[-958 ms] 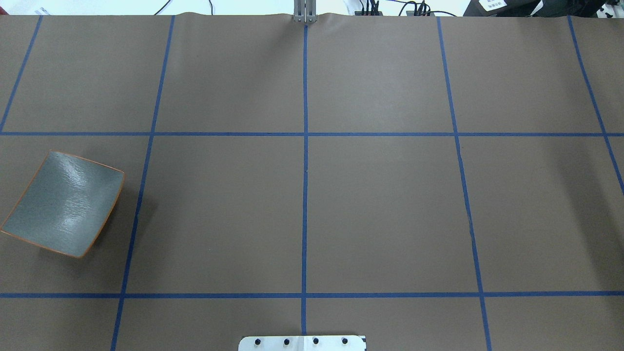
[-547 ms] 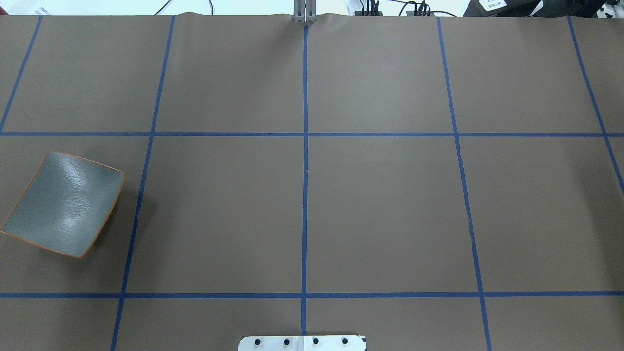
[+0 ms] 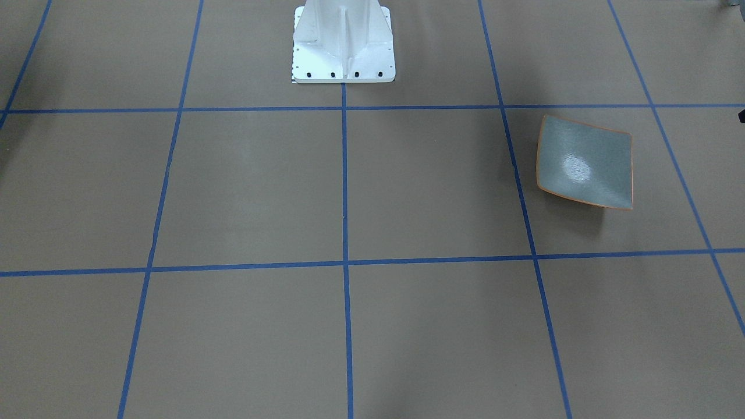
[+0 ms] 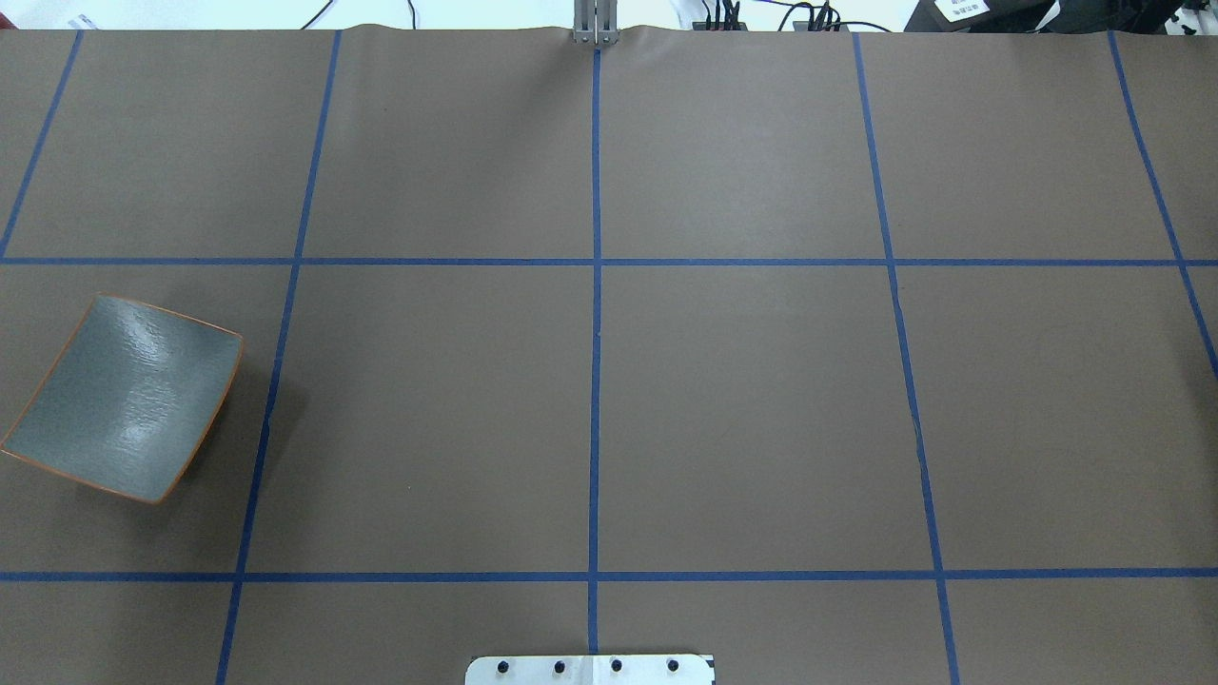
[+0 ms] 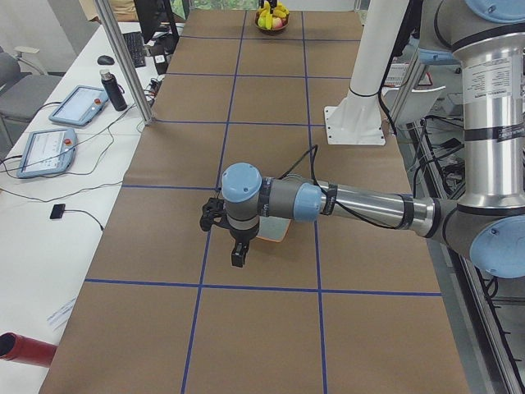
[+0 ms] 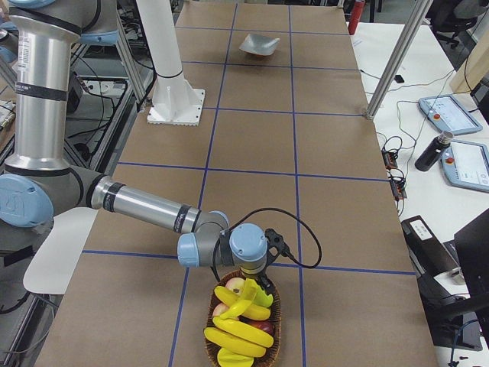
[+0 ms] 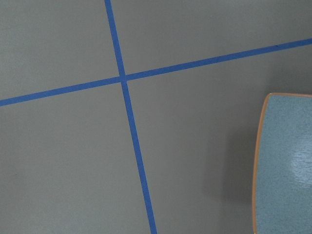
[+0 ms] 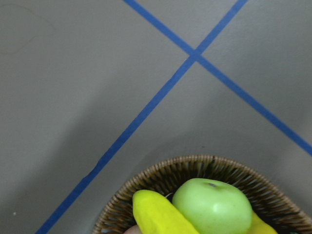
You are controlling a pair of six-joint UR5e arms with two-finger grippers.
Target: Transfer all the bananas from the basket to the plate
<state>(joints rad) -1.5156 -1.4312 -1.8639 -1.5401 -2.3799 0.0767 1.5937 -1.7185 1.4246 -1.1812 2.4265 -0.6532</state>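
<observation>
Brown gridded worktop (image 4: 742,400), with no banana moved yet.
Well to the right of the white pedestal (image 3: 343,41) sits the wicker basket (image 8: 204,163); well to its left lies the bare plate (image 4: 124,398). The bananas (image 6: 233,332) are heaped in the basket under the right end effector (image 6: 263,290), while the left end effector (image 5: 238,256) hangs just beside the plate. I cannot tell whether either is apart or together. For a first pick, pinch the topmost banana mid-length and lift straight, clear of the green apple (image 8: 212,204).

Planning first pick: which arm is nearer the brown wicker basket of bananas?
Right. The right gripper hangs over the brown wicker basket; the left gripper is far off, by the grey-blue square plate.
</observation>
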